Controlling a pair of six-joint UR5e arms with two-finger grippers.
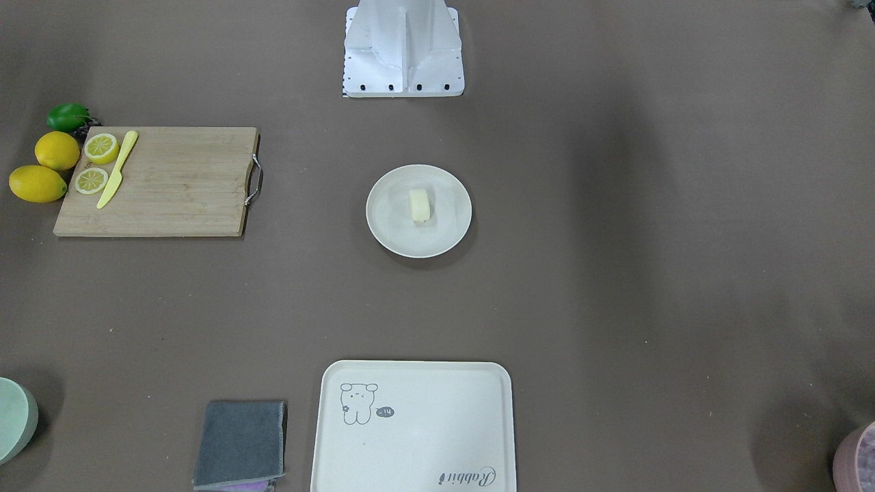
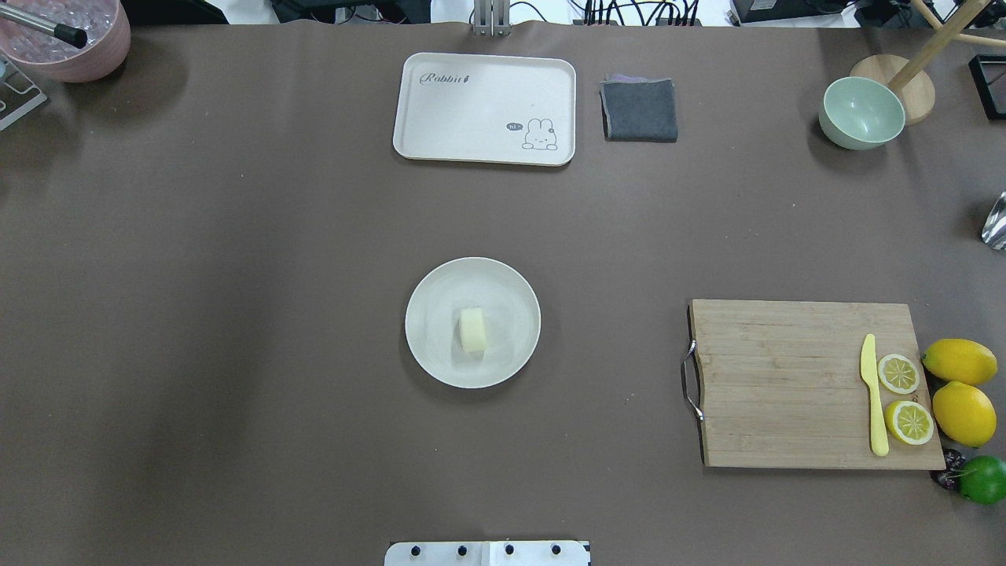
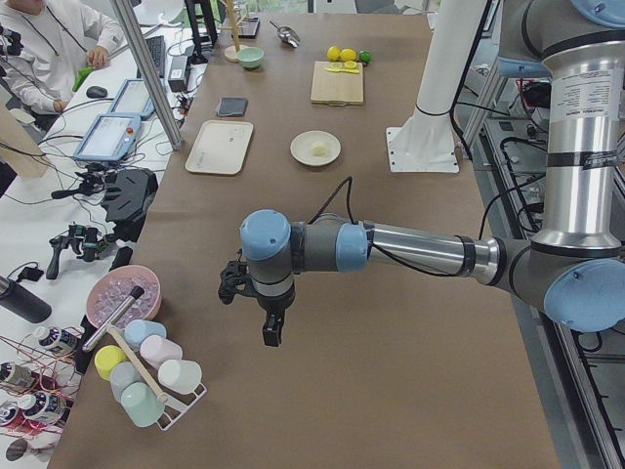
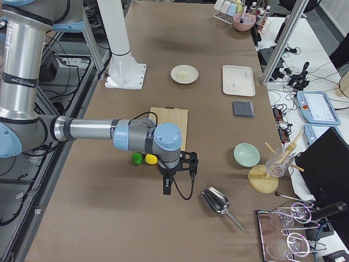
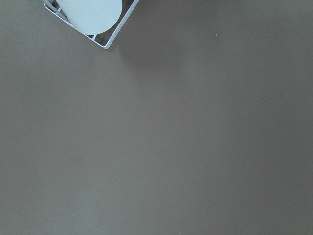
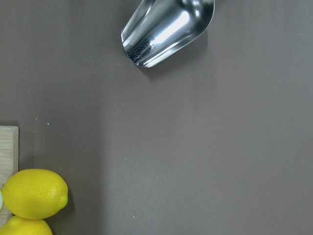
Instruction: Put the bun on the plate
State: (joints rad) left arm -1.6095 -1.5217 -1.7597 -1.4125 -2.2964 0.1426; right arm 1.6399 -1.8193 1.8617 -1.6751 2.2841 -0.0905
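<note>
Resting near the middle of the plate (image 2: 428, 292), the bun (image 2: 472, 329) sits at the centre of the table (image 2: 236, 314); open brown surface rings the plate; the cream tray (image 2: 471, 118) and grey cloth (image 2: 640, 109) lie well beyond it, the cutting board (image 2: 786, 385) well aside; the left gripper (image 3: 270, 332) hangs near the cup rack (image 3: 146, 386), the right gripper (image 4: 167, 186) near the metal scoop (image 4: 215, 202); whether either is wide or narrow cannot be told.

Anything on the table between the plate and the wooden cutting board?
Nothing: in the overhead view only bare brown table lies between the plate and the cutting board.
</note>
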